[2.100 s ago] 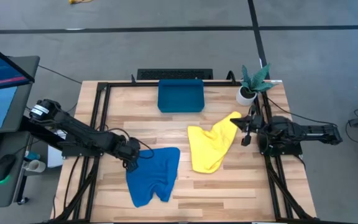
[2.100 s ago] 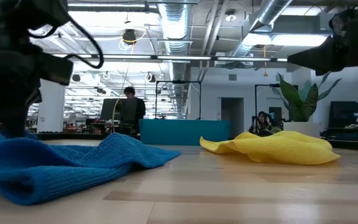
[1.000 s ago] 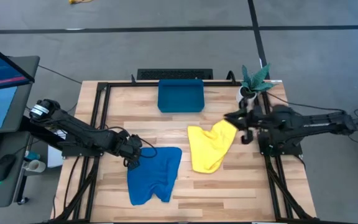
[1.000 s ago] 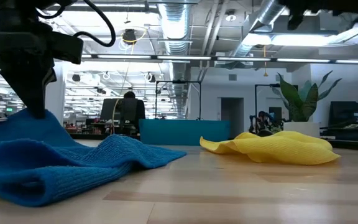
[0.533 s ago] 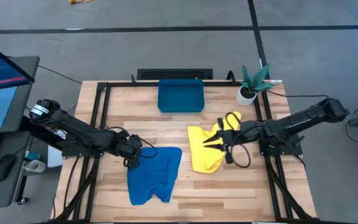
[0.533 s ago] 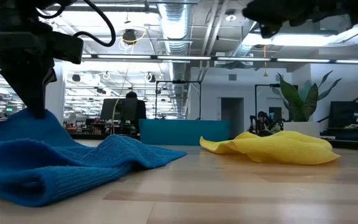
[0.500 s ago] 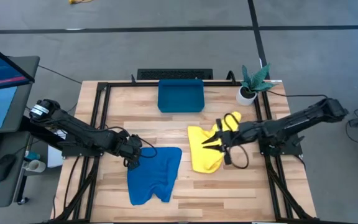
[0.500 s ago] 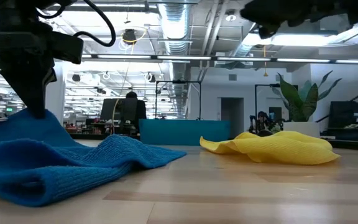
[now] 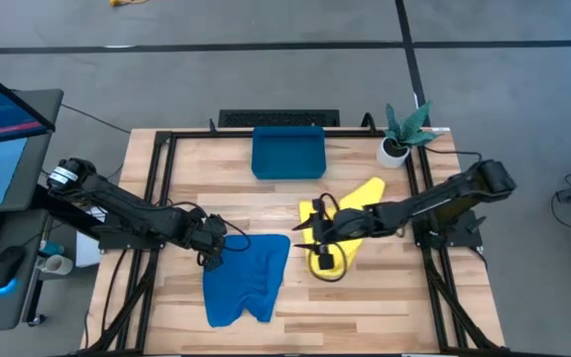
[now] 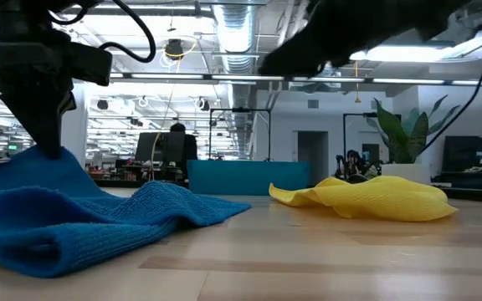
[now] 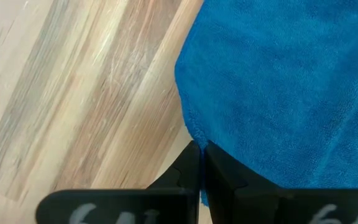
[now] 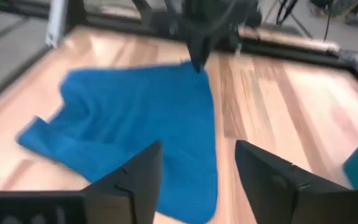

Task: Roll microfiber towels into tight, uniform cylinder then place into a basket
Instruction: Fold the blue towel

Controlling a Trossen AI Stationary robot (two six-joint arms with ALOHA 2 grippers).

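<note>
The blue towel [image 9: 249, 278] lies crumpled on the table's near left half, with its far-left corner raised to my left gripper [image 9: 212, 252], which is shut on it. The yellow towel [image 9: 343, 230] lies rumpled right of centre. My right gripper [image 9: 305, 228] hangs open above the yellow towel's left edge, well clear of the table. It points toward the blue towel [image 12: 142, 127], and nothing is between its fingers. The basket [image 9: 287, 152], a dark-blue tray, stands at the far middle. My left gripper pinches the blue towel's far-left corner [image 11: 192, 132] between its two shut fingers. In the low view the fingers [image 10: 44, 117] point down from above. That corner [image 10: 47, 157] is drawn up into a peak while the rest of the towel lies on the table.
A small white pot with a green plant [image 9: 400, 132] stands at the far right corner. Black frame rails [image 9: 163, 188] run along the table's left, right and far sides. Bare wood lies between the two towels and along the near edge.
My right gripper has swung from the far right, near the plant, toward the table's left, passing over the yellow towel to its left edge. Its fingers now stand wider apart. The blue towel's held corner has been lifted into a peak, and the yellow towel has stayed as it was.
</note>
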